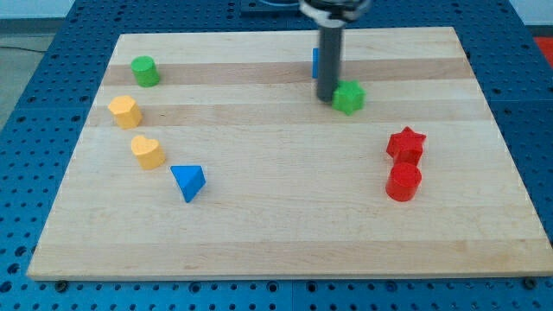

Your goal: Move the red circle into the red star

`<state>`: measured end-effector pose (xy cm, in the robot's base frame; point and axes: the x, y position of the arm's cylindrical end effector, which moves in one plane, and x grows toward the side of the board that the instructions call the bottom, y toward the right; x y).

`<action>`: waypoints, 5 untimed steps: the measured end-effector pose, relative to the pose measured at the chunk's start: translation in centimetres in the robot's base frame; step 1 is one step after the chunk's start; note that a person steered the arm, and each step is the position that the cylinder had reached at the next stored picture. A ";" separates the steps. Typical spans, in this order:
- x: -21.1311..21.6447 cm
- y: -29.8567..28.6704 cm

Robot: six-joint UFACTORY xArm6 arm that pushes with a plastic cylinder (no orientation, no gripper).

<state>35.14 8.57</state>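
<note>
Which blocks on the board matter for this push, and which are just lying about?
For the job: red circle, red star just above it, apparently touching; my tip, far off beside the green star.

Lying about: green star, green cylinder, yellow hexagon, yellow heart, blue triangle, blue block behind the rod.

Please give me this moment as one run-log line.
tip: touching green star, at its left | red circle: touching red star, just below it | blue block: partly hidden behind rod | goal: apparently met
</note>
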 end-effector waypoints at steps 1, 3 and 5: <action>1.1 5.9; 5.1 3.7; 19.1 -0.5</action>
<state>54.22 8.09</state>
